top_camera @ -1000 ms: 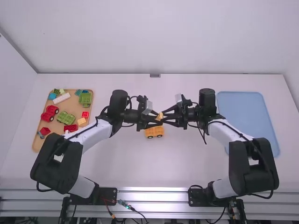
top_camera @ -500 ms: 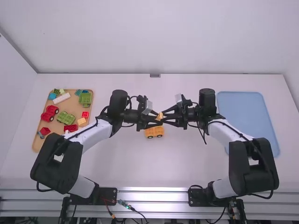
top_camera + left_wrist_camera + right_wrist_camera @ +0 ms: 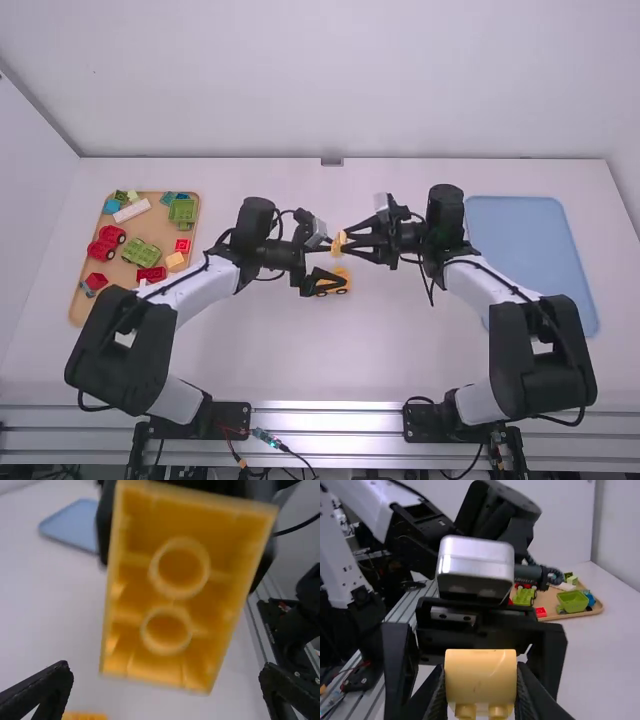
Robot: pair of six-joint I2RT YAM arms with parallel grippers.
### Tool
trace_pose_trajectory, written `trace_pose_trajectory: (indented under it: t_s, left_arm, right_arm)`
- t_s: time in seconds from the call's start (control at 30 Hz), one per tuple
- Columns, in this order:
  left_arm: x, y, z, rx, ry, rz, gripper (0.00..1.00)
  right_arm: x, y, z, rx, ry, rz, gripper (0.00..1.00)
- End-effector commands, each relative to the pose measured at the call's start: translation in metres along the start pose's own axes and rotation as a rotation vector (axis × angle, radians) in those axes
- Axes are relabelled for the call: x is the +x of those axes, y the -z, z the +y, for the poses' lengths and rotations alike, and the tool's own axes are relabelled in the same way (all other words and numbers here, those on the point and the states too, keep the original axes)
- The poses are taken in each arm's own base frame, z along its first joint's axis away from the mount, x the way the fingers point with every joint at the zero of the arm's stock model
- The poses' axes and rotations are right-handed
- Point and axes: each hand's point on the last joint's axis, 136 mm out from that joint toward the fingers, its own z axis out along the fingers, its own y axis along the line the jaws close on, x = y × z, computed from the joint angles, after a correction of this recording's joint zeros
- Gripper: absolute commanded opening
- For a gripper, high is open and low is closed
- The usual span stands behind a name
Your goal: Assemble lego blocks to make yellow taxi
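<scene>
Yellow block [image 3: 480, 675] pinched by the right claw [image 3: 346, 242], near the spread left claw [image 3: 333, 264].
Its hollow underside faces the left claw, seemingly just clear of its fingertips; an orange-yellow wheeled piece [image 3: 345, 277] sits below on the tabletop [image 3: 400, 340].

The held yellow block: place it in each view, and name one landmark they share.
High view: yellow block near the middle, in the right claw, just above the yellow car.
Left wrist view: hollow underside facing the camera, ahead of the left claw.
Right wrist view: between the right claw's fingertips, in front of the left claw.
Shared landmark: the left claw, open.
</scene>
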Motion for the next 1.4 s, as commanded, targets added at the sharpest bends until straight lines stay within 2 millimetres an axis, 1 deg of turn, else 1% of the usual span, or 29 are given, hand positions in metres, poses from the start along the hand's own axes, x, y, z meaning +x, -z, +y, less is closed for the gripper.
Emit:
trace_pose_trajectory:
  t_s: [0.0,0.03,0.1,0.2,0.23,0.3,0.33,0.37,0.4,0.47,0.6,0.7,0.77,0.8,0.83,0.93,1.0,1.07,1.13,1.17,1.23,1.37]
  left_arm:
    - [-0.003,0.023,0.018,-0.143,-0.042,0.021,0.99]
    - [-0.003,0.035,0.022,-0.193,-0.050,0.037,0.99]
    - [-0.004,0.046,0.025,-0.245,-0.048,0.050,0.99]
    - [-0.008,0.081,0.028,-0.389,-0.070,0.087,0.99]
    - [-0.009,0.087,0.029,-0.422,-0.075,0.097,0.99]
    - [-0.013,0.110,0.038,-0.564,-0.091,0.128,0.99]
    - [-0.017,0.122,0.045,-0.659,-0.111,0.145,0.99]
    - [-0.017,0.126,0.048,-0.688,-0.113,0.153,0.99]
    - [-0.012,0.140,0.051,-0.789,-0.040,0.173,0.99]
    - [-0.007,0.149,0.049,-0.848,0.020,0.189,0.99]
    - [-0.003,0.161,0.042,-0.883,-0.004,0.230,0.99]
    - [-0.009,0.179,0.042,-0.956,0.006,0.209,0.99]
    - [-0.015,0.202,0.041,-1.042,0.028,0.174,0.99]
    - [-0.016,0.204,0.041,-1.048,0.023,0.171,0.99]
    - [-0.019,0.211,0.037,-1.057,0.011,0.159,0.99]
    - [-0.024,0.218,0.025,-1.039,-0.048,0.154,0.99]
    - [-0.023,0.223,0.024,-1.052,-0.044,0.154,0.99]
    - [-0.019,0.228,0.025,-1.072,-0.020,0.157,0.99]
    - [-0.014,0.228,0.026,-1.074,-0.009,0.162,0.99]
    - [-0.009,0.227,0.027,-1.073,-0.001,0.168,0.99]
    - [-0.002,0.226,0.032,-1.074,0.017,0.171,0.99]
    - [0.015,0.227,0.044,-1.111,0.061,0.181,0.99]
  right_arm:
    - [-0.001,0.000,-0.013,0.090,-0.065,0.011,0.06]
    - [0.003,0.001,-0.020,0.133,-0.086,0.022,0.06]
    - [0.007,0.001,-0.027,0.180,-0.102,0.034,0.05]
    - [0.017,-0.006,-0.039,0.265,-0.123,0.074,0.02]
    - [0.018,-0.007,-0.040,0.278,-0.126,0.086,0.02]
    - [0.027,-0.013,-0.049,0.342,-0.141,0.162,0.02]
    - [0.031,-0.016,-0.053,0.374,-0.152,0.210,0.00]
    - [0.032,-0.018,-0.053,0.380,-0.150,0.226,0.00]
    - [0.035,-0.025,-0.051,0.383,-0.129,0.306,0.00]
    - [0.038,-0.033,-0.044,0.357,-0.076,0.392,0.00]
    - [0.042,-0.050,-0.032,0.314,0.041,0.542,0.00]
    - [0.052,-0.059,-0.036,0.348,0.084,0.629,0.00]
    - [0.064,-0.066,-0.040,0.353,0.105,0.698,0.00]
    - [0.066,-0.068,-0.040,0.349,0.112,0.708,0.00]
    - [0.074,-0.074,-0.042,0.339,0.113,0.742,0.00]
    - [0.091,-0.085,-0.046,0.319,0.109,0.860,0.00]
    - [0.097,-0.088,-0.050,0.321,0.104,0.915,0.00]
    - [0.108,-0.091,-0.053,0.306,0.104,1.006,0.00]
    - [0.113,-0.094,-0.054,0.287,0.091,1.052,0.00]
    - [0.117,-0.097,-0.051,0.243,0.105,1.084,0.00]
    - [0.120,-0.099,-0.049,0.197,0.107,1.120,0.00]
    - [0.120,-0.092,-0.057,0.206,0.118,1.196,0.00]
